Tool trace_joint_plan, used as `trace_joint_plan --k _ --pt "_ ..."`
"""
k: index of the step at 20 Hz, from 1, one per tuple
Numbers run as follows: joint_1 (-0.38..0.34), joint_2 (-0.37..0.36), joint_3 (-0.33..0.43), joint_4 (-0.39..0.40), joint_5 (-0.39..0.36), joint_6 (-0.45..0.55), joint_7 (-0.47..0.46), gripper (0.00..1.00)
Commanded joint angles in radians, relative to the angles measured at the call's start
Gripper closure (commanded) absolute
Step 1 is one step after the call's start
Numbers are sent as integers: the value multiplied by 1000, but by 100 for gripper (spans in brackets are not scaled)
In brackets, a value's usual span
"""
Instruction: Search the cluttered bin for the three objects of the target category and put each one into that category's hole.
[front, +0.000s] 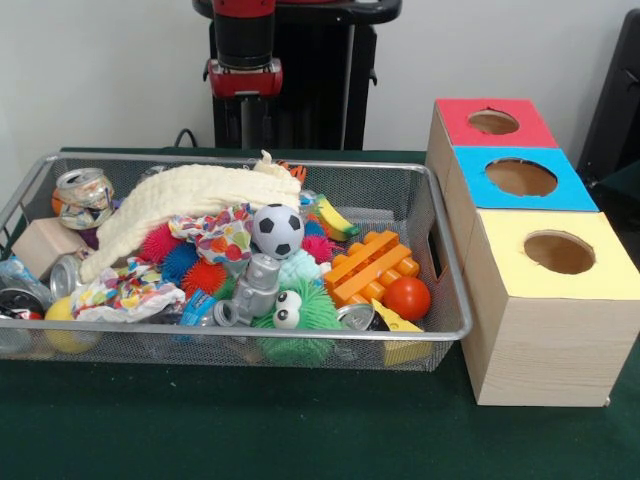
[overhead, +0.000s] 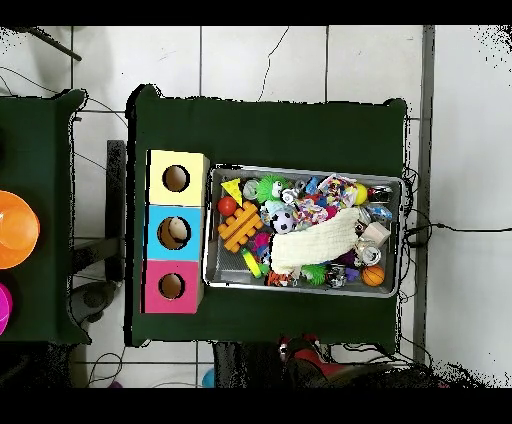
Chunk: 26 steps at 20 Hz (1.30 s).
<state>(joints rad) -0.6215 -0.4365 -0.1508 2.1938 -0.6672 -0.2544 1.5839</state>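
A wire mesh bin (front: 455, 300) (overhead: 300, 170) is piled with clutter. On top lie a cream cloth (front: 190, 195) (overhead: 315, 240), a small soccer ball (front: 277, 230) (overhead: 284, 222), an orange toy brick (front: 372, 265) (overhead: 239, 229), a red ball (front: 407, 298) (overhead: 227, 206), a green fuzzy toy with eyes (front: 300, 315) and a grey robot figure (front: 257, 288). Crushed cans (front: 83, 195) lie at the bin's left end. Beside the bin stand three wooden boxes with holes: red top (front: 493, 122) (overhead: 172, 286), blue top (front: 520, 178) (overhead: 177, 231), yellow top (front: 558, 252) (overhead: 177, 178). My gripper (front: 245, 125) hangs behind the bin's far rim, away from the objects.
Green cloth covers the table (front: 300, 430). Something pale shows inside the blue box's hole in the overhead view. A second green table at the overhead view's left edge carries an orange bowl (overhead: 15, 228). Cables run over the tiled floor around the table.
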Motion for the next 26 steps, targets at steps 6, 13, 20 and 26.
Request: trace_joint_plan --k 6,13,20,26 --pt "-128 34 78 -110 -16 38 128 0" --pt "-210 84 97 -179 -80 46 81 0" --pt "-227 157 79 -241 -117 5 80 0" --pt "-200 243 34 -306 -112 -43 93 0"
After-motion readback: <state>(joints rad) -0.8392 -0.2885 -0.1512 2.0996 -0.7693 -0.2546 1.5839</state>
